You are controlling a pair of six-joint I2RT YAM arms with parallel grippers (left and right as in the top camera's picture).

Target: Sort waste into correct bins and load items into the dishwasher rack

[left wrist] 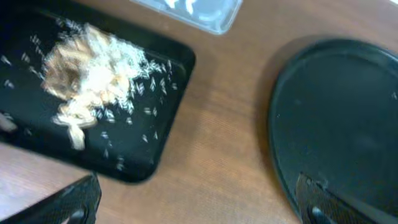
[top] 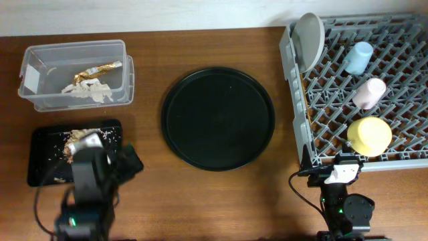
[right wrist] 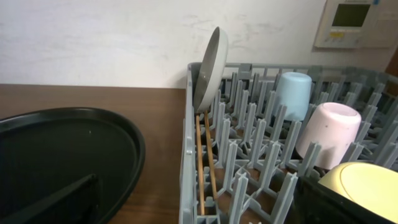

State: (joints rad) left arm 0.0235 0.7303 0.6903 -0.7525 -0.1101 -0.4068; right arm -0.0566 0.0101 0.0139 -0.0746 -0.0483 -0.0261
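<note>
ahead-left of the left end effector (left wrist: 196, 196): food scraps (left wrist: 87, 74) in the black tray (left wrist: 163, 146). hangs released, empty — likewise the right end effector (top: 340, 171), at the dishwasher rack (right wrist: 186, 155) near edge, yellow bowl (right wrist: 364, 186) ahead-right. could clip tray rim or bowl on a careless swing — scattering crumbs.

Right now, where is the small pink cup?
On the right of the overhead view, the pink cup sits in the dishwasher rack, between the light-blue cup and the yellow bowl.
</note>
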